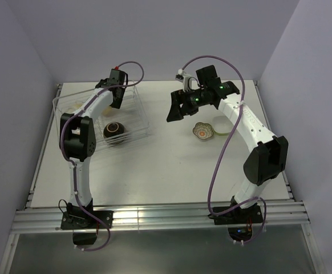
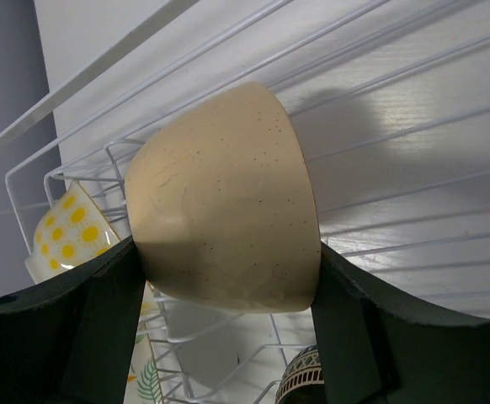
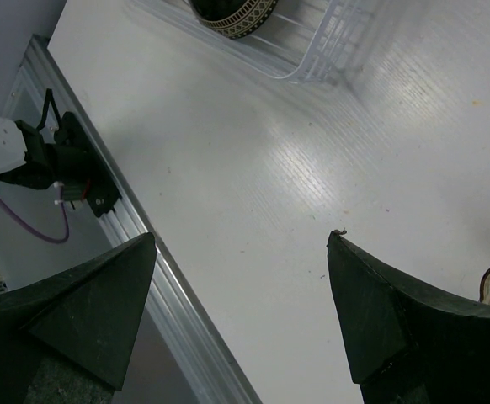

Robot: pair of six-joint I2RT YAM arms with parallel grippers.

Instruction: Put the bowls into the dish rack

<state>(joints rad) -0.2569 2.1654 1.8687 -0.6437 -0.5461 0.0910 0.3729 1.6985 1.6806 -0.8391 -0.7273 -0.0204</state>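
A white worktop (image 1: 154, 171) carries a clear wire dish rack (image 1: 137, 123) at its far left, where the left arm reaches in. The left gripper (image 2: 228, 251) is clamped across a tan bowl (image 2: 220, 185), one finger pressed to each side. The bowl is tipped on its side above the rack's wires, and it is not clear whether it touches them. Just left of that gripper in the left wrist view, a white bowl with yellow-orange dots (image 2: 66, 229) leans against the rack's end wall. Below the gripper's right finger, the patterned rim of a dark brown bowl (image 2: 302, 377) shows inside the rack. From above, the same bowl sits in the rack's near part, on the base side of the left gripper. The right gripper (image 1: 176, 109) hangs over bare worktop with its jaws wide apart, holding nothing. The rack's corner lies ahead of it in the right wrist view. A small scalloped patterned bowl (image 1: 202, 131) stands on the worktop just to the right gripper's right. Beyond that bowl, a lime-green bowl (image 1: 219, 129) is partly hidden by the right arm. Both bowls are outside the rack.
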